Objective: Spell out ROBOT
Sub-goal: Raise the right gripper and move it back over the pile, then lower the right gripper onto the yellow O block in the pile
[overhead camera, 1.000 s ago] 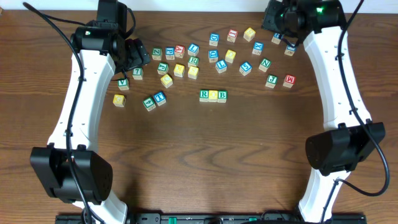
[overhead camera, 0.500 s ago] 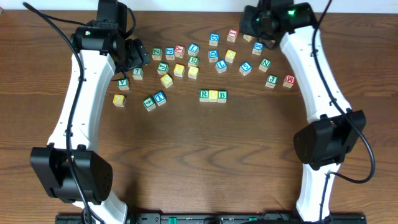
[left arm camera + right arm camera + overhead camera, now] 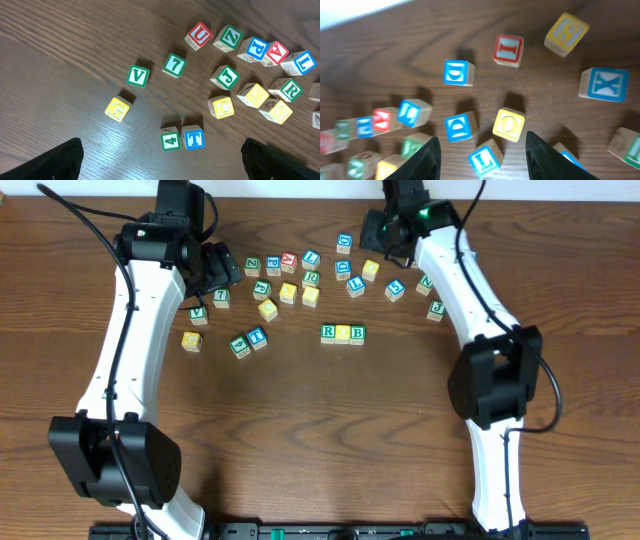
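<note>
Toward the far left corner of the table [image 3: 330,430] our left gripper [image 3: 218,268] hung with its fingers spread wide and nothing between them. The T cube [image 3: 258,337] lay on its near-edge side and a little to the right, touching a green 4 cube [image 3: 170,140]. In the left wrist view both cubes sat just ahead of the gap between the fingers.

Near the table's middle the R cube [image 3: 328,333], a yellow cube [image 3: 343,333] and the B cube [image 3: 357,333] stood touching in a line. Its long axis ran parallel to the near edge, with bare wood at its right end.

Farther right, close to the far edge, our right gripper [image 3: 385,228] hovered over the scattered cubes, fingers apart and empty. We judged that the coming move turned on the loose O cube [image 3: 509,124]. From overhead it showed just clear of the gripper's head on the near-edge side. In the right wrist view it lay just ahead of the tips, closer to the finger on the right of that view. An L cube [image 3: 485,157] sat just beside its lower corner. Being a cube, it offered no long axis. The right arm was far nearer to it than the left.
</note>
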